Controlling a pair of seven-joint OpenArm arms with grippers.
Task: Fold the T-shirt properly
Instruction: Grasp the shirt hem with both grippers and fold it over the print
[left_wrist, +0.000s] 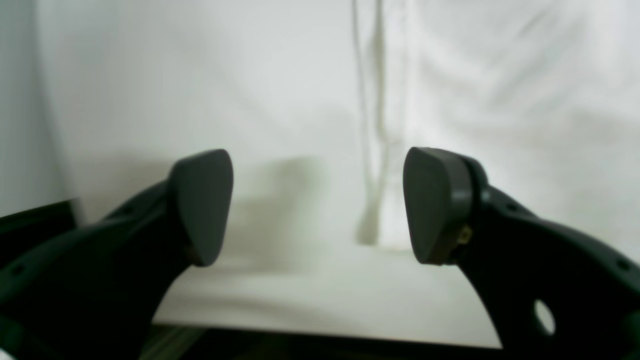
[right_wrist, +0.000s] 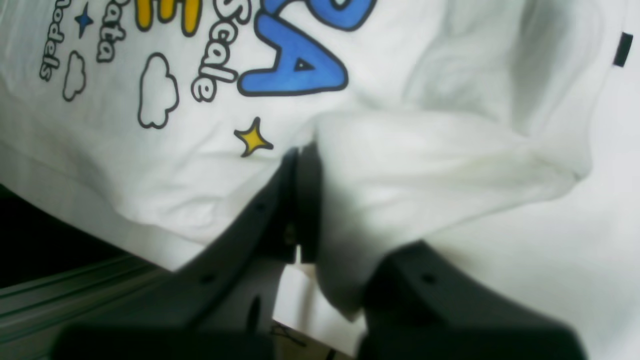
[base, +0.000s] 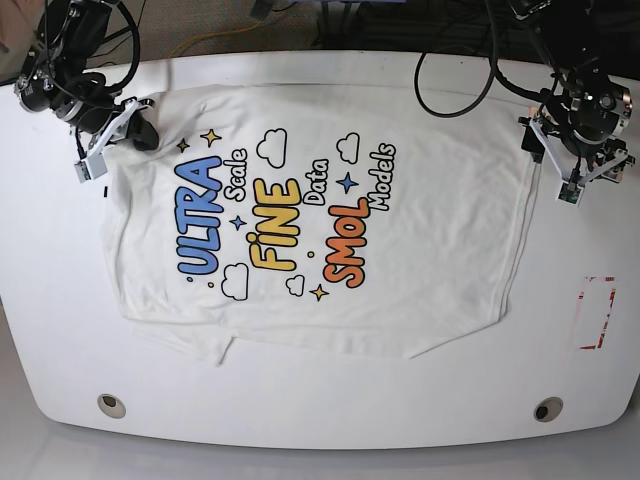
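– Where are we?
– T-shirt (base: 400, 250) lies print-up on the counter (base: 300, 410). My right pincer (right_wrist: 300, 200) is clenched on a corner; my left pincer (left_wrist: 320, 205) gapes, released.
– Next?
– Probably re-grip left, then fold.

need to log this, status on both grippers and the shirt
Left gripper open, above the cloth. Right gripper shut on T-shirt corner. Shirt spread print-up on table. Nothing in the way.

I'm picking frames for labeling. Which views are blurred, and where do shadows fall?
Left wrist view: soft all over, the open fingers cast a shadow on the T-shirt. Right wrist view: print sharp, near fingers blurred. Base view: sharp, evenly lit, faint shadow beneath the shirt's lower edge.
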